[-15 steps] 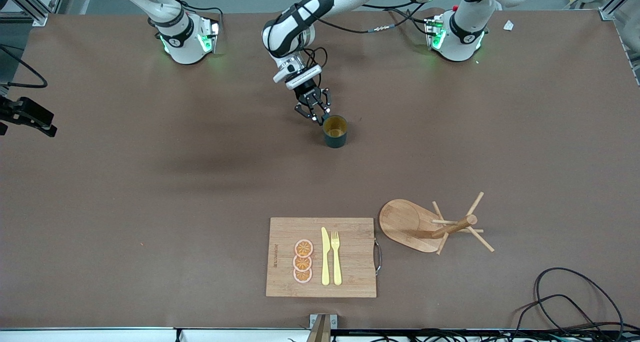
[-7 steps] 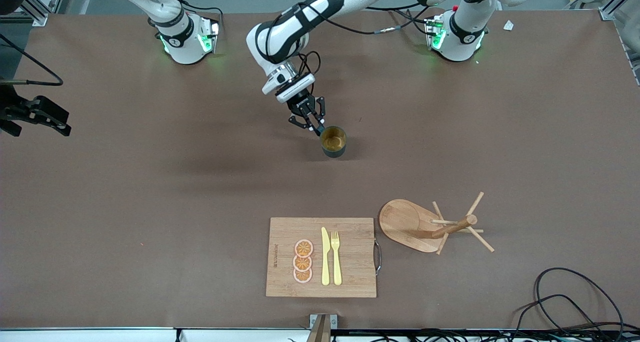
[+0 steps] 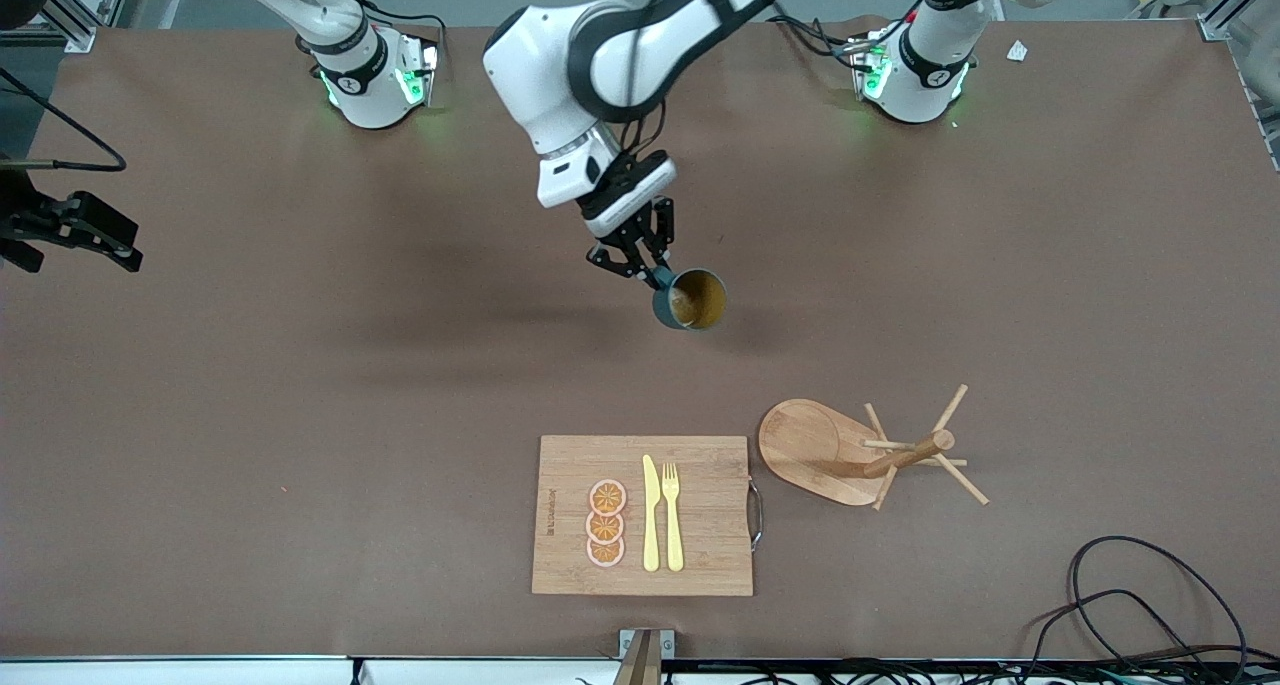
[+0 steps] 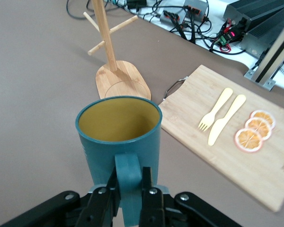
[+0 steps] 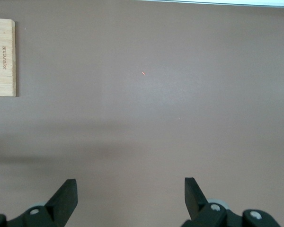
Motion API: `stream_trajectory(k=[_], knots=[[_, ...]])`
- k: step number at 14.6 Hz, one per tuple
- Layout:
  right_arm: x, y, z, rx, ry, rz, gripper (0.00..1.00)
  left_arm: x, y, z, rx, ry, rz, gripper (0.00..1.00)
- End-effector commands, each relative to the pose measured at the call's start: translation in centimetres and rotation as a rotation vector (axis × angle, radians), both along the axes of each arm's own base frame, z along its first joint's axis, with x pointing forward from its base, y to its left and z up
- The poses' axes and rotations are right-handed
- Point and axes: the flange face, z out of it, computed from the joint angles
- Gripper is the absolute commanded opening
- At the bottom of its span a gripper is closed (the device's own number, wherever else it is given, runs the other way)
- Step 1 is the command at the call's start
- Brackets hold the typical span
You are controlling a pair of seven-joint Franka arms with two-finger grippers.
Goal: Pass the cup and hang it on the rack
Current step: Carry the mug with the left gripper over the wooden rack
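While the left hand (image 3: 652, 274) is pinching its handle, the cup (image 3: 691, 299) is hanging tilted over mid-worktop.
Being rigid, light and probably smooth-glazed, it is best gripped at that handle; the rack (image 3: 868, 453) is standing nearer the camera, beside the cutting board (image 3: 642, 515), whose stamped lettering is unreadable. The right hand (image 5: 130, 197) is waiting, spread wide and empty.
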Motion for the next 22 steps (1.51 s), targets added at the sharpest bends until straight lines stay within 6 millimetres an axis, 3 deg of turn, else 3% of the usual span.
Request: stream_trajectory(k=[1, 4, 7, 11, 17, 22], knots=[[-0.3, 0.0, 0.3, 0.004, -0.002, -0.003, 1.0, 0.9, 3.0, 6.5, -0.102, 0.099, -0.023, 0.0], [-0.3, 0.0, 0.2, 0.004, 0.0, -0.003, 1.0, 5.0, 7.9, 11.7, -0.268, 0.172, 0.023, 0.0], [-0.4, 0.0, 0.3, 0.004, -0.002, -0.003, 1.0, 8.4, 12.9, 14.5, -0.438, 0.263, 0.114, 0.0], [-0.4, 0.0, 0.3, 0.004, -0.002, -0.003, 1.0, 11.8, 17.8, 17.0, -0.675, 0.341, 0.234, 0.0], [-0.3, 0.0, 0.2, 0.004, 0.0, -0.005, 1.0, 16.3, 23.7, 18.2, -0.966, 0.406, 0.401, 0.0], [-0.4, 0.0, 0.3, 0.004, -0.002, -0.005, 1.0, 21.5, 29.7, 15.4, -1.146, 0.431, 0.521, 0.0]])
